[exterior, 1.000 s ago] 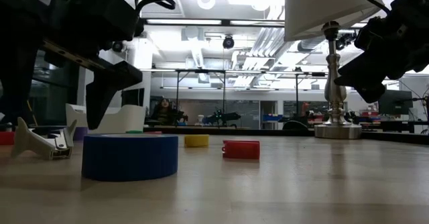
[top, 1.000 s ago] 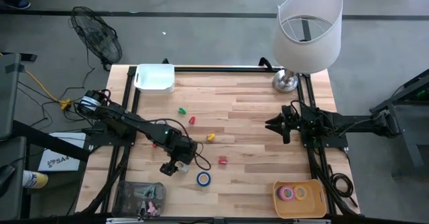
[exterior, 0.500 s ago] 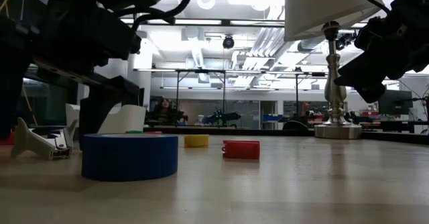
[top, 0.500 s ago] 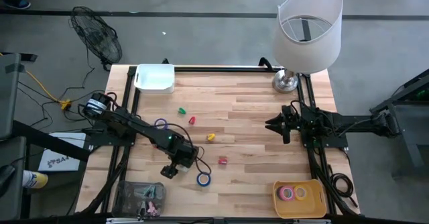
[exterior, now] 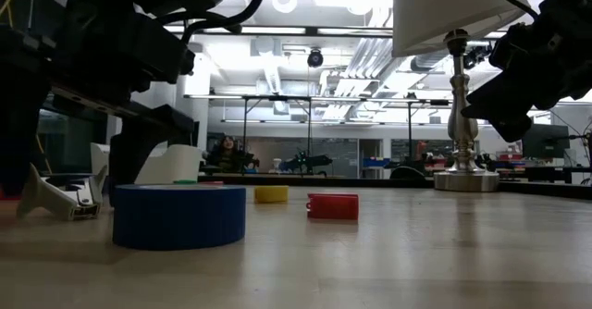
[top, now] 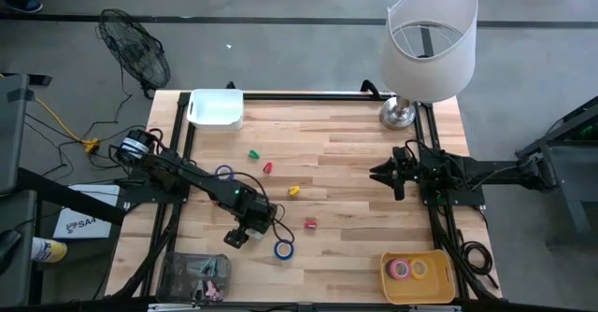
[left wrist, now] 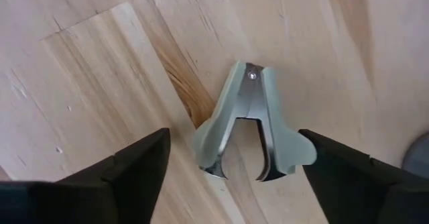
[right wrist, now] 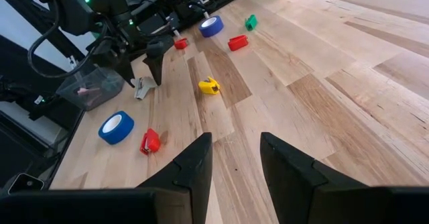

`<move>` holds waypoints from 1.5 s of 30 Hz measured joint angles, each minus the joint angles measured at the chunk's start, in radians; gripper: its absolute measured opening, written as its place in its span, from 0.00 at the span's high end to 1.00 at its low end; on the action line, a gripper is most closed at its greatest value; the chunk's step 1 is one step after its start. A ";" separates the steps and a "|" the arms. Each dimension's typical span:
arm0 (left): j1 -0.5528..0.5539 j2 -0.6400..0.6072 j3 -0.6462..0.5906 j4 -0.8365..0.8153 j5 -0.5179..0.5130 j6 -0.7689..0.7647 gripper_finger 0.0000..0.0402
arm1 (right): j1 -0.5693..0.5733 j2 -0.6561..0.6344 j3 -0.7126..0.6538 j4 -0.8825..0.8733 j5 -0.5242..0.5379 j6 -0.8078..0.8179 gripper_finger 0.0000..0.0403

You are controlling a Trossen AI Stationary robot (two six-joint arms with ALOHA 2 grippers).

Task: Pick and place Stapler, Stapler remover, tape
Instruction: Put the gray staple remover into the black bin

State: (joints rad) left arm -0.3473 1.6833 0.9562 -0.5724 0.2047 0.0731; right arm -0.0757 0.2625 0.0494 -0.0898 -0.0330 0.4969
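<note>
Readable text: one fragment only.
White paper (top: 79, 222) on the floor, left of the table (top: 355, 163): dark letters that look like "SA"; the rest is cut off by the table frame.
Things on the table: no lettering, brand or number can be made out in any view.

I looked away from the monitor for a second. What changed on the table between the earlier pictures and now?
The left gripper came down over the stapler remover, its open fingers now straddling it without gripping it. Nothing was picked up or released. The stapler remover, the blue tape roll, the small coloured pieces and the right gripper at the right side of the table stayed where they were.
</note>
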 joint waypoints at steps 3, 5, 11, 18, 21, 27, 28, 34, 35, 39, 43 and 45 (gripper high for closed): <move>0.000 0.000 0.000 0.002 -0.001 0.000 0.30 | 0.000 0.000 0.000 0.000 0.000 0.000 0.71; 0.000 0.000 0.000 0.002 -0.001 0.000 0.35 | 0.000 0.000 0.000 0.000 0.000 0.000 0.71; 0.000 0.000 0.000 0.015 -0.016 0.001 0.51 | 0.000 0.000 0.000 -0.002 0.008 -0.003 0.71; 0.000 0.000 0.000 0.078 -0.046 0.000 0.66 | 0.000 0.000 0.000 -0.003 0.016 -0.002 0.71; 0.000 0.000 0.000 0.087 -0.046 0.000 0.71 | 0.000 0.000 0.000 -0.003 0.016 -0.001 0.71; 0.000 0.000 0.000 0.084 -0.046 -0.023 0.74 | 0.000 0.000 0.000 -0.003 0.016 0.000 0.71; 0.000 0.000 0.000 0.083 -0.046 -0.025 0.74 | 0.000 0.000 0.000 -0.003 0.016 0.000 0.71; 0.000 0.000 0.000 0.073 -0.025 -0.031 0.74 | 0.000 0.000 0.000 -0.003 0.016 0.000 0.71; 0.000 0.000 0.000 0.073 -0.013 -0.035 0.74 | 0.000 0.000 0.000 -0.003 0.015 0.000 0.71; 0.000 -0.007 0.000 0.042 0.038 -0.067 0.74 | 0.000 0.000 0.000 -0.003 0.015 0.000 0.71; 0.000 -0.015 0.000 -0.012 0.108 -0.085 0.74 | 0.000 0.000 0.000 -0.003 0.015 0.000 0.71; 0.000 -0.020 0.001 -0.019 0.137 -0.099 0.74 | 0.000 0.000 0.000 -0.003 0.015 0.000 0.71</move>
State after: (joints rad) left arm -0.3470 1.6632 0.9568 -0.5912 0.3414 -0.0258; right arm -0.0759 0.2624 0.0494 -0.0925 -0.0177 0.4969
